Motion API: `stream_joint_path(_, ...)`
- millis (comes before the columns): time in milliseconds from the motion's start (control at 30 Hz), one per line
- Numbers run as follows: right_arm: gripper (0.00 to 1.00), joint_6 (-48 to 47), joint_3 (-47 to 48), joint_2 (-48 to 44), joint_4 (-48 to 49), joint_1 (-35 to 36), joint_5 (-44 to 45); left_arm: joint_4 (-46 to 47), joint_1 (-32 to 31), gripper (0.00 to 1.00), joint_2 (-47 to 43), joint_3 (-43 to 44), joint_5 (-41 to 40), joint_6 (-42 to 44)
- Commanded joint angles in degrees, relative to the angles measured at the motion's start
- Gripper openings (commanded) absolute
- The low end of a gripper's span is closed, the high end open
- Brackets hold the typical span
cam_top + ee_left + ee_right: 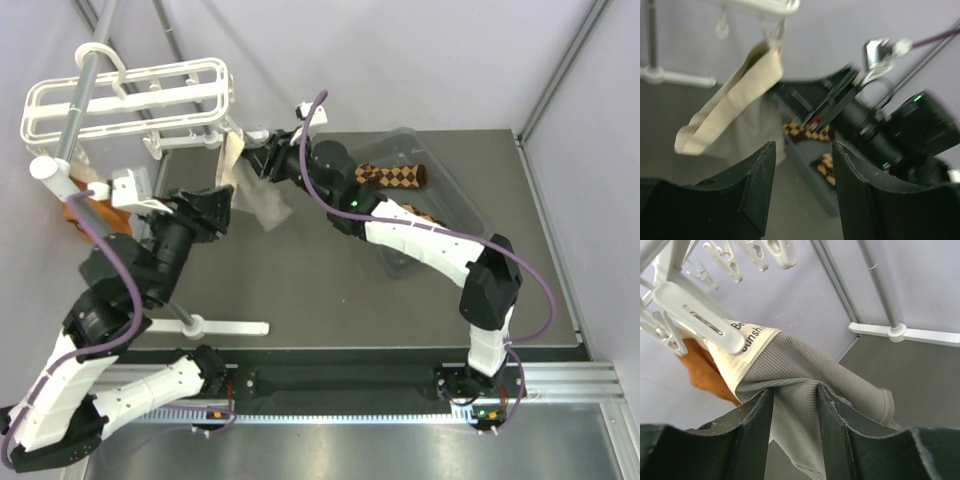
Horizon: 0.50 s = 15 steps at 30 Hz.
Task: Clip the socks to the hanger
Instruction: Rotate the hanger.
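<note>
A grey-beige sock [805, 367] is hung from a white clip [700, 320] of the hanger [130, 95], and its ribbed fabric is just in front of the parted jaws of the right gripper [795, 390]. An orange sock [702, 371] is seen behind it. The left gripper [804, 150] is held near the hanging sock, jaws wide and empty. The argyle socks [395, 178], diamond-patterned in brown and tan with dark ends, are kept in a clear plastic bin [450, 185], partly covered by the right arm and well apart from the hanger, which is hooked on a grey pole [64, 125].

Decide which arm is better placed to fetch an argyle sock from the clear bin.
Right, probably: an argyle sock lies in the clear bin beside that arm, though the right gripper must first move away from the grey sock. The open left gripper sits farther away.
</note>
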Motion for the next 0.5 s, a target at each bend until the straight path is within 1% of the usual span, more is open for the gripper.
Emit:
stream_joint_path(0,0.41,-2.4,5.0,0.4,-2.1,-0.7,-3.0,-4.3,-0.2,0.54,-1.6,-7.1,-4.1,-5.0)
stream_joint_path(100,0.43,-3.1,5.9,0.7,-4.1,-2.1,-5.8,-6.7,-0.2,0.54,-3.7,-11.8,-7.1,-8.5)
stream_joint_path(133,0.45,-3.3,6.6,0.8,-5.0,-2.4,-5.8,-6.9,-0.3,0.54,-4.2,-13.0,-9.3,-10.2)
stream_joint_path(200,0.47,-4.8,7.6,0.6,-8.5,-3.3,-8.1,-6.7,-0.2,0.55,-6.0,-16.6,-10.7,-11.5)
stream_joint_path(300,0.54,-7.3,8.8,-1.2,-13.3,-3.7,-9.8,-6.3,-0.2,0.56,-7.4,-20.0,-11.3,-11.3)
stream_joint_path(367,0.62,-9.7,8.6,-2.6,-16.7,-3.7,-10.6,-7.9,-0.2,0.56,-7.5,-20.7,-11.8,-11.9)
stream_joint_path(467,0.70,-12.1,5.6,-6.2,-18.8,-3.7,-12.3,-10.3,-0.2,0.55,-7.9,-21.6,-10.8,-13.5)
